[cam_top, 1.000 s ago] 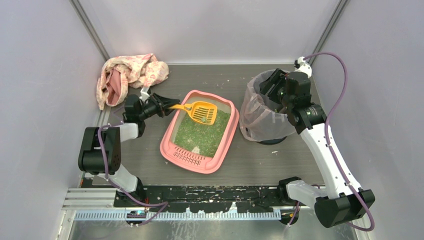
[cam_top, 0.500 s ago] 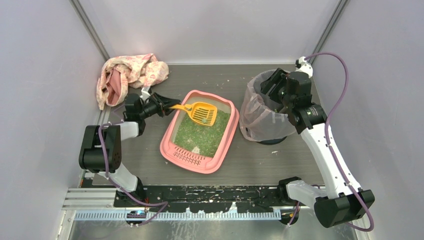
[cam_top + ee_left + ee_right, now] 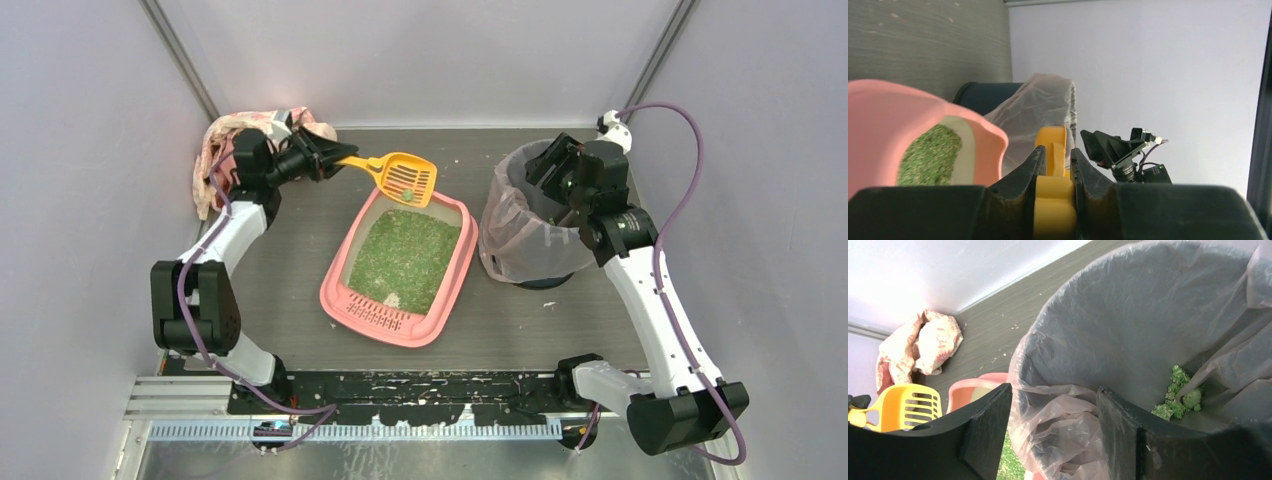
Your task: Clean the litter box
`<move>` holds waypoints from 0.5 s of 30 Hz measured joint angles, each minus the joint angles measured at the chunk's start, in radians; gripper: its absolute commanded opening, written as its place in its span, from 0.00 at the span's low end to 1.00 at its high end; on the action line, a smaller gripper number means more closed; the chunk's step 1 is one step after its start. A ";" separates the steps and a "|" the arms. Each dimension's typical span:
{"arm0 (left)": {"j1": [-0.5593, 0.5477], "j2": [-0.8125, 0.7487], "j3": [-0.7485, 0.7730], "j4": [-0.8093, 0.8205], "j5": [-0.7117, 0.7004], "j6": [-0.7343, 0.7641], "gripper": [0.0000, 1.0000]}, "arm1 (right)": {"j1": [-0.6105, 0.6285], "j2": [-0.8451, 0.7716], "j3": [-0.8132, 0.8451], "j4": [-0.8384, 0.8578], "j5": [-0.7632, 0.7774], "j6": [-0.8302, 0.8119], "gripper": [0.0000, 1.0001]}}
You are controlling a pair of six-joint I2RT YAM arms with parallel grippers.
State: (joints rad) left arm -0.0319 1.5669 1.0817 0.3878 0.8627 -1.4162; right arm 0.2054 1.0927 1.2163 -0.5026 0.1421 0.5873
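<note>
The pink litter box lies mid-table with green granules inside; its rim also shows in the left wrist view. My left gripper is shut on the handle of a yellow slotted scoop. The scoop hangs above the box's far end with a small dark clump in it. My right gripper is open, its jaws above the opening of the dark bag-lined bin. Green clumps lie at the bin's bottom.
A crumpled pink patterned cloth lies in the far left corner, just behind my left wrist. Side and back walls close in the table. Scattered crumbs dot the grey surface around the box.
My left arm has lifted the scoop out of the litter and carried it up and toward the far end of the box. The right arm has barely shifted.
</note>
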 measured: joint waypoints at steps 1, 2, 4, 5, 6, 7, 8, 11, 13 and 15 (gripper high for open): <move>-0.009 0.002 0.034 -0.028 -0.005 0.010 0.00 | -0.003 0.000 0.007 0.000 -0.003 0.000 0.68; -0.021 0.006 0.064 -0.047 -0.009 0.011 0.00 | -0.006 0.000 0.018 0.000 -0.006 0.000 0.68; -0.053 0.023 0.127 -0.065 -0.018 0.008 0.00 | -0.009 0.000 0.042 0.001 -0.011 0.000 0.68; -0.067 0.032 0.150 -0.069 -0.020 0.005 0.00 | -0.011 0.000 0.056 0.000 -0.014 0.000 0.68; -0.087 0.047 0.182 -0.080 -0.026 0.002 0.00 | -0.011 -0.002 0.067 0.002 -0.016 0.000 0.68; -0.099 0.058 0.200 -0.085 -0.030 -0.002 0.00 | -0.013 -0.005 0.077 0.002 -0.018 0.000 0.68; -0.119 0.076 0.229 -0.093 -0.033 -0.012 0.00 | -0.014 -0.009 0.084 0.001 -0.018 0.000 0.68; -0.166 0.139 0.314 -0.103 -0.048 -0.039 0.00 | -0.020 -0.029 0.097 0.000 -0.021 0.000 0.68; -0.206 0.198 0.391 -0.113 -0.060 -0.057 0.00 | -0.027 -0.042 0.106 0.000 -0.021 0.000 0.68; -0.255 0.265 0.485 -0.119 -0.076 -0.079 0.00 | -0.033 -0.053 0.116 -0.003 -0.021 0.000 0.67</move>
State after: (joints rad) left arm -0.2867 1.8320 1.5669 0.2684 0.7864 -1.4948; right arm 0.1722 1.0401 1.3319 -0.5053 0.1215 0.5869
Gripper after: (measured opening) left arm 0.215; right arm 0.678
